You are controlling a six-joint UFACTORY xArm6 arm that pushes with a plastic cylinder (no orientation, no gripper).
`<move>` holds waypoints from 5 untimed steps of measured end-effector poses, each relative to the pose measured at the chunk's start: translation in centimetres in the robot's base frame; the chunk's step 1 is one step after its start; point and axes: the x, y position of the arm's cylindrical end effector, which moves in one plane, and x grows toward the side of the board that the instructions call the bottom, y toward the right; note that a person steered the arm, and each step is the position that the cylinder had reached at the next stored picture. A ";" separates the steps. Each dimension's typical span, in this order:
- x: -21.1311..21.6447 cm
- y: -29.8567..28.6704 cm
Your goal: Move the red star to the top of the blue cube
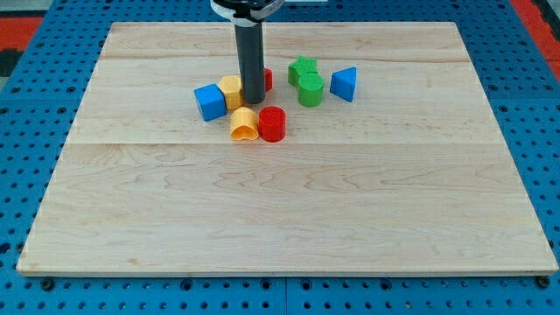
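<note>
Standing upright, my tip point(253, 99) is a plain rod with nothing to open or close, and it holds no block. It touches the board between the yellow block point(232, 90) on its left and the red star point(265, 80) on its right; the rod hides most of the star, so only a red edge shows.

The blue cube point(209, 102) is left of the yellow block and touches it. As I judge it, a push from here could catch the yellow block and shove the cube away from its place. The star could also slide off the round rod toward the green blocks point(305, 80).

Near side: a yellow arch point(243, 124) and a red cylinder point(272, 123). A blue triangle point(344, 84) lies to the right. No containers are on the wooden board point(289, 210)
</note>
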 end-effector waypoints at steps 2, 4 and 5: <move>-4.1 4.2; -7.3 0.0; -7.7 -2.8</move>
